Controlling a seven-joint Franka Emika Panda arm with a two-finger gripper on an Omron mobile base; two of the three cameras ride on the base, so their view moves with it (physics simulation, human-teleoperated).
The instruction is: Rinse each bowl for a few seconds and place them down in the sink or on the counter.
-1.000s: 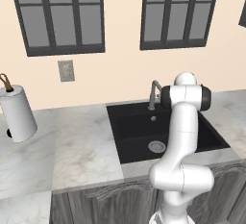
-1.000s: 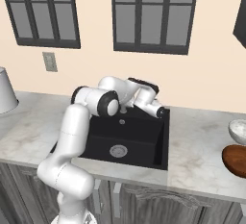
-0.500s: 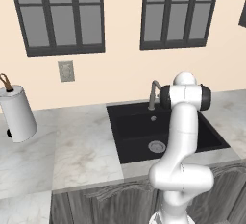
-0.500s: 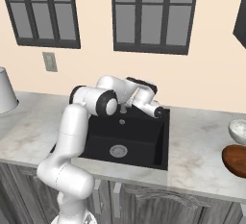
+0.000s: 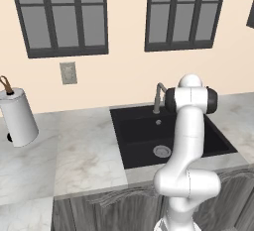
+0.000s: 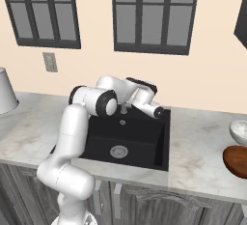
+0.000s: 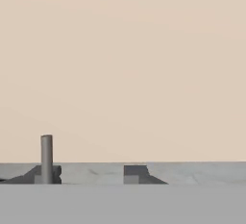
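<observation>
Task barely begun. Reddish-brown bowl [image 6: 237, 160] on the counter [image 6: 202, 147], far right, dry and untouched. Gripper [image 6: 158, 111] at the sink's [image 6: 144, 137] back rim, near the tap [image 6: 123, 107] (finger spread: cannot tell). No water runs.

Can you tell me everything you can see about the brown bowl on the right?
The reddish-brown bowl sits upright on the pale marble counter, far right of the black sink. The picture's edge cuts it off, so just its left part shows: a round, shallow, smooth shape, darker inside. A smaller white bowl stands close behind it; whether they touch is unclear. Nothing holds it.
</observation>
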